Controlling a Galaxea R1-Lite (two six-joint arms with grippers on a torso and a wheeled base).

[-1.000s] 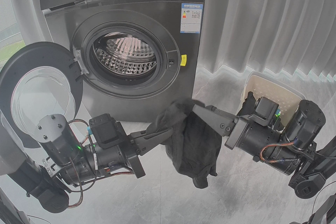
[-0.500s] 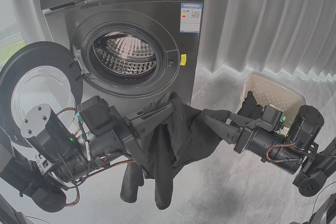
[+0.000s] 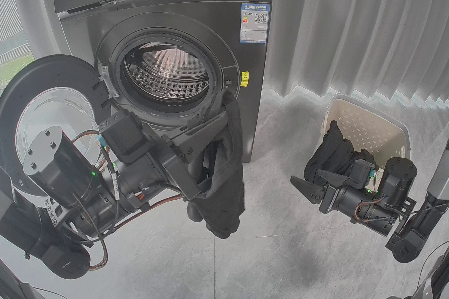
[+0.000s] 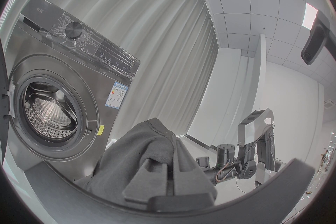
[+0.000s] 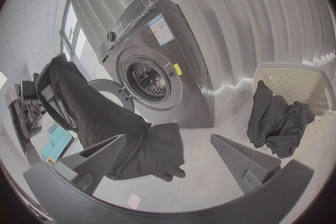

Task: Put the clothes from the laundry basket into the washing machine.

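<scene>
Hanging from the clenched left gripper (image 3: 219,120), a dark garment (image 3: 228,183) partly hides its tips; right gripper (image 3: 306,178) spread, empty.

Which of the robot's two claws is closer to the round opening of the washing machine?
Left. The left gripper, clamping a dark garment, is just in front of the drum opening; the right gripper sits open, down by the laundry basket.

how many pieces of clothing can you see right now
2. The held garment hangs from the left end effector, in front of the washer. The other garment drapes over the basket rim. More may be hidden in the basket.
</scene>
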